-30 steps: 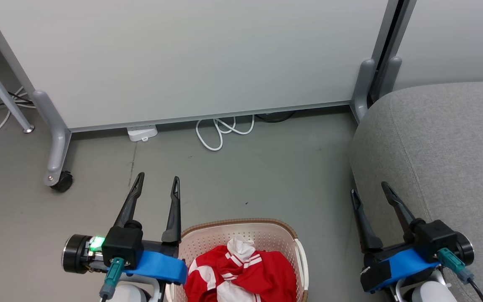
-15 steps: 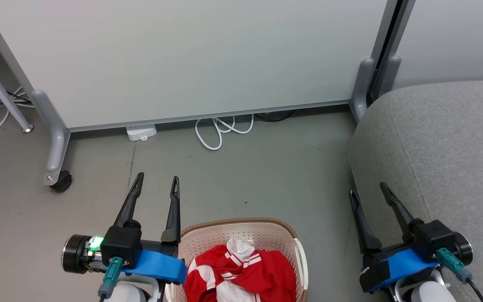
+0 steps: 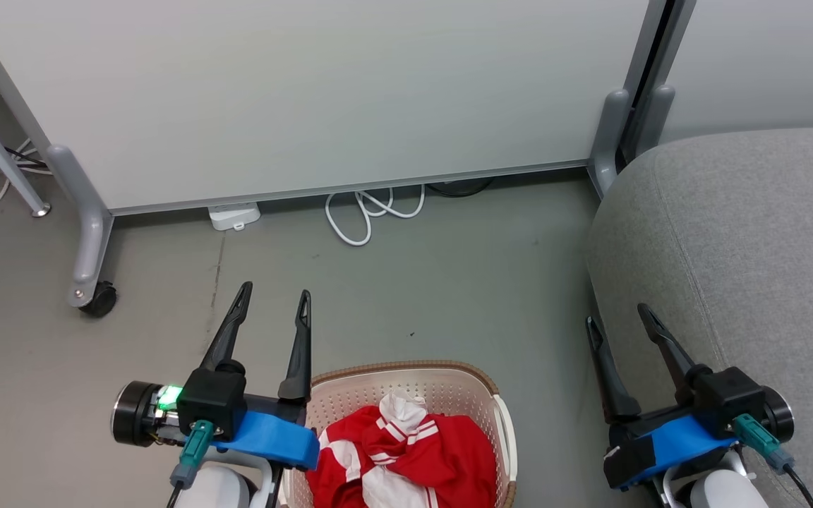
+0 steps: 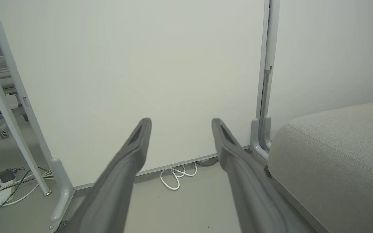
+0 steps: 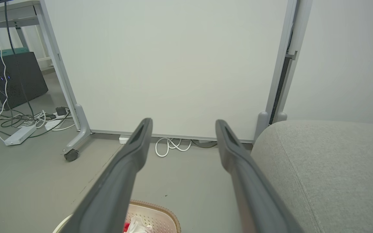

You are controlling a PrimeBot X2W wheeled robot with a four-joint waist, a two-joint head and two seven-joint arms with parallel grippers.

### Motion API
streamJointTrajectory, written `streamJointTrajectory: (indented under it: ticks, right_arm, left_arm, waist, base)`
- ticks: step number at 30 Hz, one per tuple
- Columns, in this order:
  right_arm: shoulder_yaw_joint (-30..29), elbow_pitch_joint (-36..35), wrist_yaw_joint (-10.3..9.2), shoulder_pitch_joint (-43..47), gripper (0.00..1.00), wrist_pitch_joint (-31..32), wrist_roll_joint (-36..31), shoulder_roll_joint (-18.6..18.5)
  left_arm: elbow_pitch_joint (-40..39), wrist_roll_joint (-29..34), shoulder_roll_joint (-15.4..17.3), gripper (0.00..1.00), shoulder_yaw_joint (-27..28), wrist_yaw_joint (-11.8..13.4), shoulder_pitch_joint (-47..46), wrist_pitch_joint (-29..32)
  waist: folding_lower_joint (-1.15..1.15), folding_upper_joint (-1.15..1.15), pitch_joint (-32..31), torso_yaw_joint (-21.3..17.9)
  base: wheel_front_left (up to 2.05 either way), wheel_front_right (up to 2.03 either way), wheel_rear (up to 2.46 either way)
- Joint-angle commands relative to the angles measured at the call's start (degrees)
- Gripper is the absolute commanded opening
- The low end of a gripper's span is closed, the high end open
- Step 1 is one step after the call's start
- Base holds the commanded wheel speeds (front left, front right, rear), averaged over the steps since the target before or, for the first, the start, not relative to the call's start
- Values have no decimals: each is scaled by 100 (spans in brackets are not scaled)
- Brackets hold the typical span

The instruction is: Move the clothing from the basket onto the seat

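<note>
One heap or two garments, down at the near edge of the head view?

One crumpled heap of red sports clothing (image 3: 442,462) with white stripes is all I can make out. It lies inside the laundry basket (image 3: 406,370), and a bundle like that shows no long axis. A white fold sticks up toward the far rim.

And the basket's own direction?

Cannot tell. Its near half is cut off by the frame, and the left arm's blue bracket (image 3: 272,437) covers its left edge. It stands on the floor (image 3: 413,282) between the two arms.

How do the arms sit?

Both high, fingers pointing away from the robot. The left tool (image 3: 274,296) is released, its jaws spread over bare floor just left of the basket. The right tool (image 3: 616,315) is spread wide too and holds nothing. Its fingers lean slightly left and are seen against the sofa's near flank; whether they touch it I cannot tell.

Where is the sofa?

The grey fabric sofa (image 3: 752,247) takes the right side, well apart from the clothing. Its long side faces the basket and its edge runs away toward the partition panel (image 3: 308,92). Its right part is out of frame.

Anything further back?

A coiled white cable (image 3: 364,215) and a white power strip (image 3: 233,215) lie under the panel, with a castor (image 3: 99,300) on its left foot.
</note>
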Motion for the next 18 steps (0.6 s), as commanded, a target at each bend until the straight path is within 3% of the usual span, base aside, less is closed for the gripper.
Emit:
streamJointTrajectory:
  ticks: [1, 18]
  right_arm:
    - [4, -12, 13, -79, 100, -22, 27, -32]
    - [-67, -365, 13, -614, 100, -21, -32, -27]
  left_arm:
    - [19, 17, 4, 100, -2, -25, -79, -16]
    - [1065, 211, 143, 100, -561, -436, -1222, -16]
  waist:
    - [0, 0, 25, -17]
    - [0, 0, 1195, -479]
  base:
    - [0, 0, 0]
    - [0, 0, 0]
